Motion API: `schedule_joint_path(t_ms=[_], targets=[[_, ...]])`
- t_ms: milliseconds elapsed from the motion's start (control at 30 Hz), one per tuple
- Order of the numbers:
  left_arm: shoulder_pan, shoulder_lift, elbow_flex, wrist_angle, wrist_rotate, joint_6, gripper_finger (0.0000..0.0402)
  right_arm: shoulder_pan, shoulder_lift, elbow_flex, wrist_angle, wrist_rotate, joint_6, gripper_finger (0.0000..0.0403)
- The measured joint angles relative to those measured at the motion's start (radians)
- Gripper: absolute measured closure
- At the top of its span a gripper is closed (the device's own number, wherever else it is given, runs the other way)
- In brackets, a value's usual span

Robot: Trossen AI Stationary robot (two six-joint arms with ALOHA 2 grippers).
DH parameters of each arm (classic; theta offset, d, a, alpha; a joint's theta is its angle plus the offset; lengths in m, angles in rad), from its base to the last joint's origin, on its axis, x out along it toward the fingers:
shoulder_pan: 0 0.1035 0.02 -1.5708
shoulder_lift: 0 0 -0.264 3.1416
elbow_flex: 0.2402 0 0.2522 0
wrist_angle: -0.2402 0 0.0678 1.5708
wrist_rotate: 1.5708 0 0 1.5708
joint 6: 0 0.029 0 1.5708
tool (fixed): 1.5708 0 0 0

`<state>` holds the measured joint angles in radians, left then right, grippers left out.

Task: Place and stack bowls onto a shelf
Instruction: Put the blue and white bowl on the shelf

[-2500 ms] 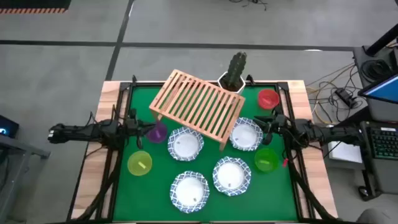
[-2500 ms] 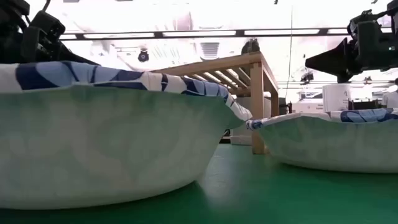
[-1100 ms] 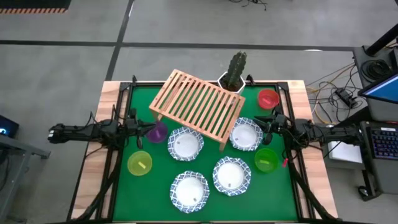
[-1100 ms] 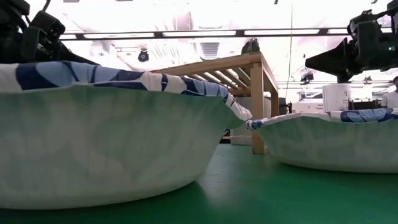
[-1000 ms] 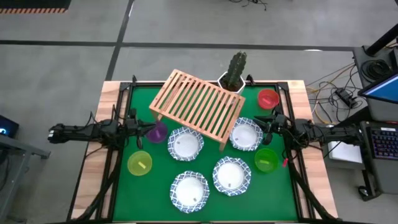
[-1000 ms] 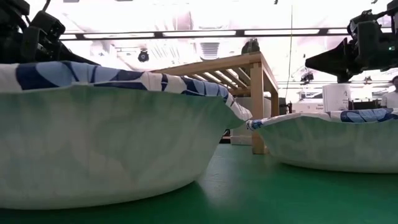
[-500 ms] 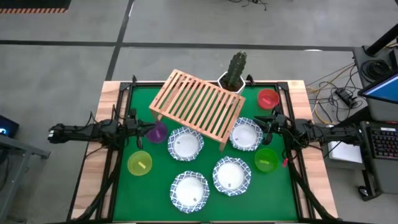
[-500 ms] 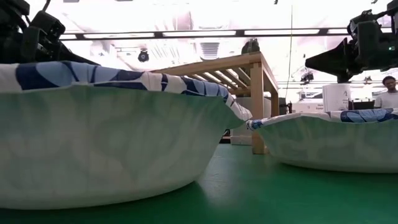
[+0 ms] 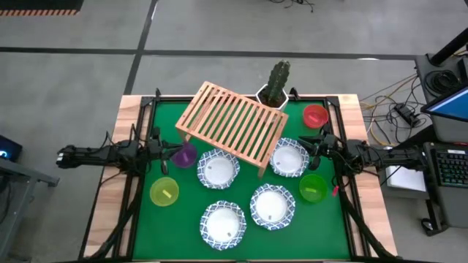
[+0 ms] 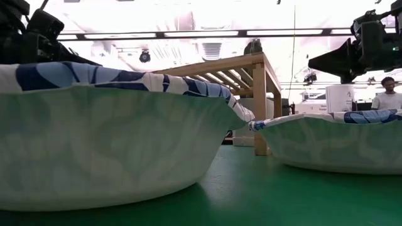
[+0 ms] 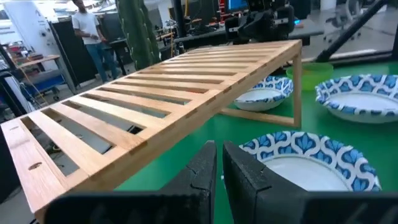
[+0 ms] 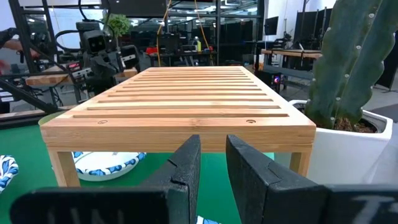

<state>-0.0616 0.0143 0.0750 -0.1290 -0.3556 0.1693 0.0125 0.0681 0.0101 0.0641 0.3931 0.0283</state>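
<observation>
white bowls [image 9: 218, 170] with blue patterned rims, four of them, sit on the green tabletop [image 9: 183, 219] in front of a light wooden shelf [image 9: 231, 126] that stands bare and at an angle. red [image 9: 315, 115], green [image 9: 312, 187], yellow-green [image 9: 164, 191] and purple [image 9: 183, 155] small bowls lie around them. the left tool [image 9: 162, 150], fingers nearly together and empty, hangs beside the purple bowl; the right tool [image 9: 313, 149], fingers slightly apart and empty, hangs at the edge of the nearest white bowl. nothing is stacked yet. the bowls crowd close together, so a lowered tool could nudge a neighbour, and a swing toward the shelf could clip its edge or the cactus [image 9: 278, 80] behind it.
</observation>
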Motion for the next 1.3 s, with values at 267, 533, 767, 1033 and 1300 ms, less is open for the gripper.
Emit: schedule_joint_path(t_ms=[267,533,767,1033,1300], targets=[[0.000,0.005,0.000,0.266,-0.002,-0.372,0.0390,0.000,0.001,0.000,0.125,0.025,0.473,0.0335],[-0.001,0.010,0.001,0.461,-0.016,-0.494,0.0390,0.003,0.046,0.046,0.191,-0.053,0.488,0.0335],[-0.001,0.090,-0.019,0.545,0.006,-0.510,0.0390,0.003,0.196,0.210,0.158,-0.057,0.407,0.0335],[-0.001,0.167,-0.003,0.573,0.006,-0.518,0.0390,0.003,0.422,0.546,-0.382,-0.028,0.412,0.0335],[-0.003,0.241,-0.005,0.568,0.033,-0.582,0.0390,0.088,0.654,0.763,-0.729,-0.087,0.517,0.0335]])
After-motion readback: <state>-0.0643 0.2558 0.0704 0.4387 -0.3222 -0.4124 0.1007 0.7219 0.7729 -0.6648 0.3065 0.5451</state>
